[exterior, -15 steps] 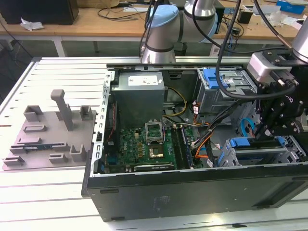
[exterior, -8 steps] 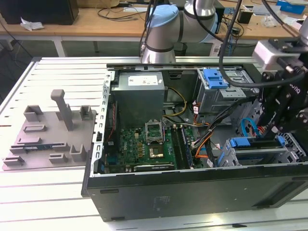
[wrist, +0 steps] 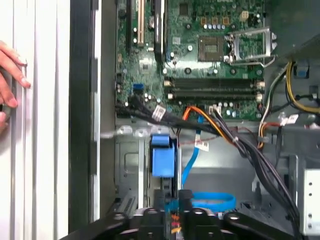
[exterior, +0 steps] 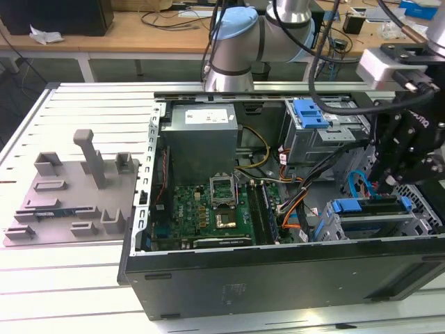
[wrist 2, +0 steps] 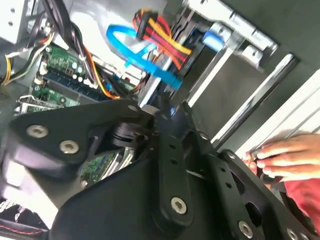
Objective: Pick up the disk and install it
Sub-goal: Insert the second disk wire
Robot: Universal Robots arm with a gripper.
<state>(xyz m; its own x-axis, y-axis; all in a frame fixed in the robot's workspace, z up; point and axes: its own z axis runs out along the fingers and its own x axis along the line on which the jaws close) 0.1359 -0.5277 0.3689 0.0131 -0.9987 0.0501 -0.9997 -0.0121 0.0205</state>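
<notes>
black jointed linkage of the claw point(wrist 2: 167, 112) sits nearest the lens in the second wrist view; cannot tell whether it is clenched or released. in the exterior view the claw point(exterior: 389, 182) hangs just over the grey metal drive cage point(exterior: 334, 226) at the exterior view's right end of the open black computer case point(exterior: 278, 278).

the disk point(exterior: 368, 211), a flat silver drive in a blue plastic carrier, appears to stand edge-up in that cage, right under the claw. a looped blue flat cable point(wrist 2: 140, 55) lies close by. grey plastic fixture plate point(exterior: 69, 188) lies well apart on the desk point(exterior: 69, 292).

a person's hand point(wrist 2: 285, 155) rests by the case rim.

judgement: install step, near its end. seating calls for a straight push, clear of the cables.
</notes>
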